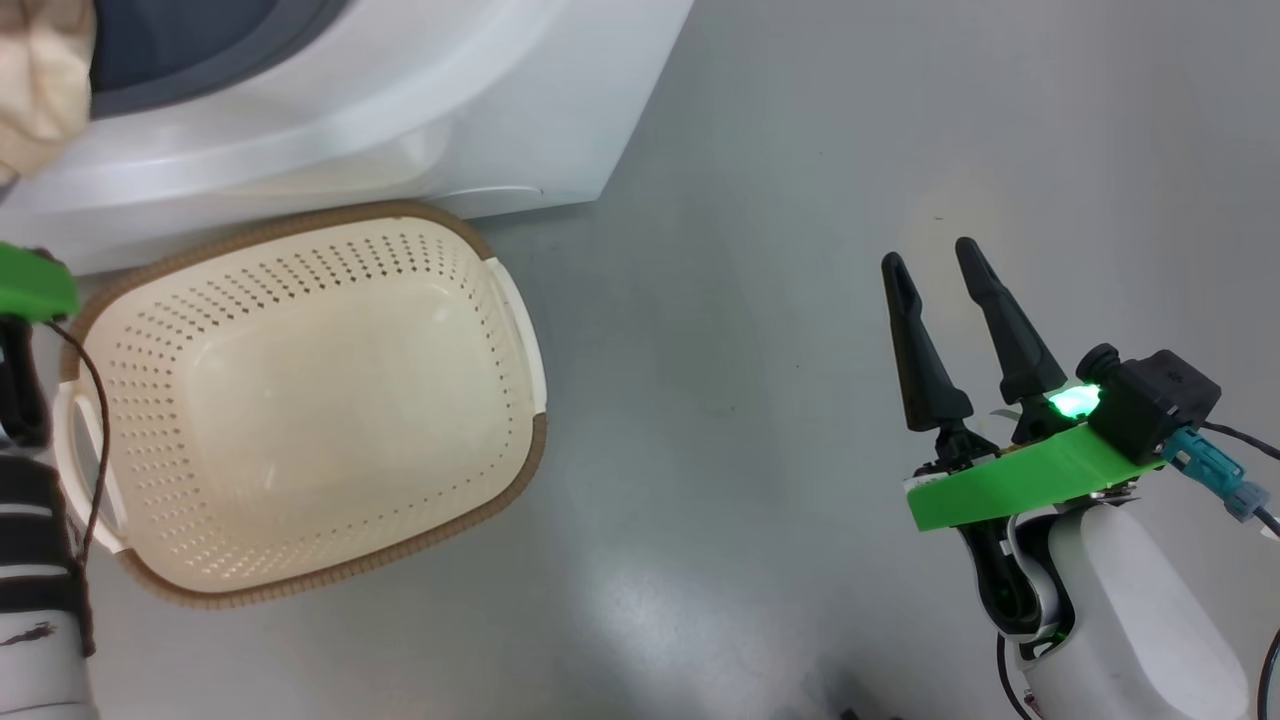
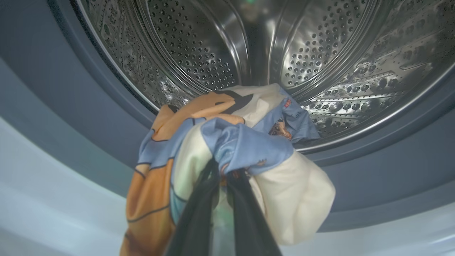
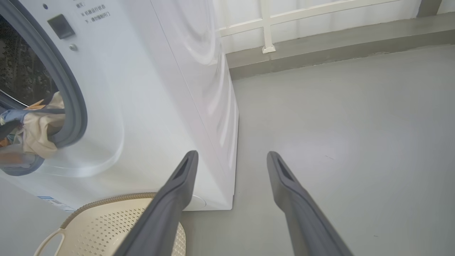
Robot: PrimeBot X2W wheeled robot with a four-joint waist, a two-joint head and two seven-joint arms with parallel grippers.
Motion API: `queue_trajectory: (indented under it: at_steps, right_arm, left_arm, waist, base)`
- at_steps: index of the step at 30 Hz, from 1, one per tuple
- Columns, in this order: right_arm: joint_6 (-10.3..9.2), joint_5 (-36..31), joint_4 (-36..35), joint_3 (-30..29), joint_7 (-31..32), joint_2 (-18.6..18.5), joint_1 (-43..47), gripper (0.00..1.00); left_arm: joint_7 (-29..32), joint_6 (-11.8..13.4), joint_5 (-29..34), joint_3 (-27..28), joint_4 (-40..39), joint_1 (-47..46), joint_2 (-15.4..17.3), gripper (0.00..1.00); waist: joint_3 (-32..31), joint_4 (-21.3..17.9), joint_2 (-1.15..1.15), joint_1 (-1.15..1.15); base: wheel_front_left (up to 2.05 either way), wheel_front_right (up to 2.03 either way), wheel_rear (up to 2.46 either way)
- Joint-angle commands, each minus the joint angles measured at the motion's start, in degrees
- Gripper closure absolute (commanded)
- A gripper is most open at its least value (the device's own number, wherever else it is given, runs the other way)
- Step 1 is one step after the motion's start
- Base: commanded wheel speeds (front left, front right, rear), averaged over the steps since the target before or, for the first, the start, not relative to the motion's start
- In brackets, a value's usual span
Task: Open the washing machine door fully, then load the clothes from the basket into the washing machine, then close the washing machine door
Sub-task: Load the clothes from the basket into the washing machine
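Observation:
The clothes, light-blue printed fabric bunched with cream-yellow cloth, hang at the mouth of the washing machine, over its grey-blue seal and in front of the steel drum. My left gripper is shut on the bundle, its dark fingers pinching the blue fabric. A cream fold of the clothes shows at the machine's opening. The basket lies empty on the floor before the machine. My right gripper hovers open over bare floor to the basket's right. I cannot make out the washing machine door.
Grey floor spreads to the right of the machine and basket. A low ledge with a white railing runs along the far side. My left forearm stands beside the basket's left handle.

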Motion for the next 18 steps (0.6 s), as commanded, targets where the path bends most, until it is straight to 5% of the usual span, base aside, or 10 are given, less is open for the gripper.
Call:
queue_trajectory:
  at_steps: [1,9,18]
  right_arm:
    - [0.26,-0.52,-1.40,0.70,-0.46,0.23,0.23,0.00]
    - [0.26,-0.30,-1.38,1.22,-0.46,0.54,-0.21,0.00]
    - [0.26,0.39,-1.17,2.44,-0.46,1.17,-0.49,0.00]
  left_arm:
    - [-0.35,0.36,1.29,1.38,-2.98,0.86,1.60,1.00]
    - [-0.35,-1.44,3.54,-0.45,-6.81,-1.96,-0.04,1.00]
    - [-0.35,-2.43,4.86,-3.94,4.29,-12.10,0.80,1.00]
  waist:
    - [0.05,0.27,0.00,0.00]
    - [0.48,0.12,0.00,0.00]
    - [1.55,-2.25,0.00,0.00]
  base:
    - [0.00,0.00,0.00]
    - [0.00,0.00,0.00]
    - [0.00,0.00,0.00]
